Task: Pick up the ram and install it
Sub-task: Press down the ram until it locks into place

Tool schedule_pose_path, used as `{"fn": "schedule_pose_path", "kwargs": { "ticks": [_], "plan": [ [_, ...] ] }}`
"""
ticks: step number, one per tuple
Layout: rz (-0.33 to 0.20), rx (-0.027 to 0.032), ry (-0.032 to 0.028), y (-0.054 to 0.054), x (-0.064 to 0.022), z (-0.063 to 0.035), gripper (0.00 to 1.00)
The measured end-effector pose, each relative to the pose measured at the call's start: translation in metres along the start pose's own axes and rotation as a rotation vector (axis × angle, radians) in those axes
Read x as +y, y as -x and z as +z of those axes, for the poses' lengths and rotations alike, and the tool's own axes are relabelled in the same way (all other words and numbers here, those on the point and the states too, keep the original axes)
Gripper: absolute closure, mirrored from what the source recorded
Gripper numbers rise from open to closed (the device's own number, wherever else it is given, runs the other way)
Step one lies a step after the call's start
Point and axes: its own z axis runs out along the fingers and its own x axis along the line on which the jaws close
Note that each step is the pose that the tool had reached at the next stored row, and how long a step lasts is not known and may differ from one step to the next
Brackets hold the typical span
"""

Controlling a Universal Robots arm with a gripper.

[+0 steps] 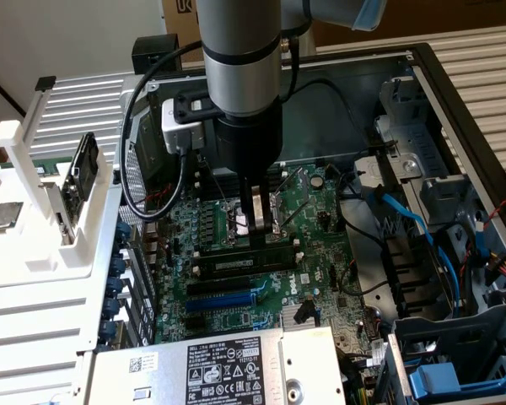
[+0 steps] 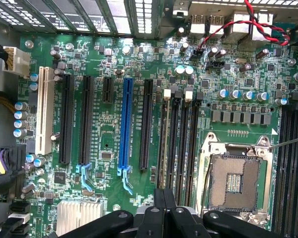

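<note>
Arm is standing near-vertical over the open computer case, wrist pointing straight down at the motherboard. The jaws are reaching down to just above the board, beside the CPU socket.

Jaws state: the two fingers are pressed together with no gap showing between them in the wrist view, i.e. fully closed. Nothing is visibly sitting between the tips; I cannot make out any board edge pinched there.

The ram is lying in the memory slot area just below the fingertips as seen from the exterior view: a long thin dark stick with a pale label, running across the board from the exterior view's left up slightly toward its right. It is appearing seated in, or resting along, one of the slots, parallel to the blue expansion slot further toward the power supply. Whether it is fully latched I cannot tell.

Key relation: the closed fingertips are directly above, or touching, the stick's top edge near its middle, toward its right half in the exterior view. The stick's long axis is running crosswise to the finger blades' vertical line, so the tips are meeting the edge at one spot rather than along its length. Judgement: this reads as pressing down on the ram, not as gripping it.

In the wrist view the row of black memory slots is lying straight ahead of the fingertips, lengthwise away from them, with the blue slot off to one side.

A white rack holding another card is standing outside the case at the exterior view's left, well apart from the arm.
</note>
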Motion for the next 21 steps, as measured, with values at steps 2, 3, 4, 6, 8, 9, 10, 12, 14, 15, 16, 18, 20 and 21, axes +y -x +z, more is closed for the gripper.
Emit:
{"fn": "schedule_pose_path", "kwargs": {
  "ticks": [2,3,4,6,8,9,10,12,14,15,16,18,20,21],
  "plan": [
    [0.0,0.0,0.0,0.0,0.0,0.0,0.9],
    [0.0,0.0,0.0,0.0,0.0,0.0,0.9],
    [0.0,0.0,0.0,0.0,0.0,0.0,0.9],
    [0.0,0.0,0.0,0.0,0.0,0.0,0.9],
    [0.0,0.0,0.0,0.0001,0.0004,0.0,0.9],
    [0.0,0.0001,0.0,0.0001,0.0011,-0.0001,0.9],
    [0.0,0.0002,-0.0007,0.0003,0.0036,-0.0001,0.9],
    [0.0,0.0,-0.0008,0.0005,0.0044,-0.0001,0.9],
    [0.0,0.0001,-0.0008,0.0012,0.0046,0.0003,0.9],
    [0.0,0.0,-0.0009,0.0018,0.0046,0.0009,0.9],
    [0.0,0.0001,-0.0008,0.0017,0.0046,0.0009,0.9],
    [0.0,-0.0001,-0.0009,0.0033,0.0046,0.0021,0.9],
    [0.0,0.0001,-0.0008,0.0039,0.0069,0.0043,0.9],
    [0.0,-0.0002,-0.0009,0.0039,0.0069,0.0051,0.9]
  ]
}}
